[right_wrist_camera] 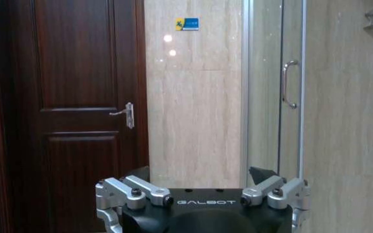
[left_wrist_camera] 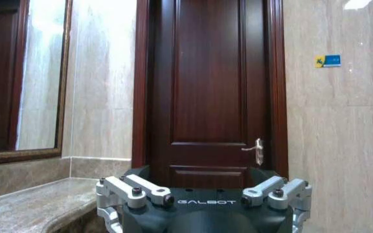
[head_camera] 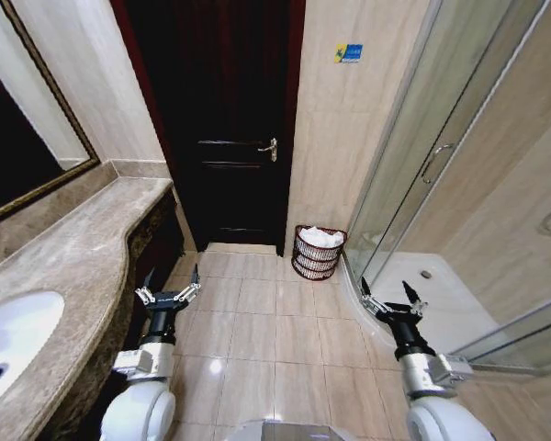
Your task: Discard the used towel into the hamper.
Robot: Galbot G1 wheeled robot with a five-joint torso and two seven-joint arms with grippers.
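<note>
Both tools — left tool and right tool — hang spread wide, holding nothing. White towel sits in the hamper by the door. Driving closer could knock it over — it looks light.

dark door, marble counter, glass shower door

Head view looks down; both wrist views face the door.
</note>
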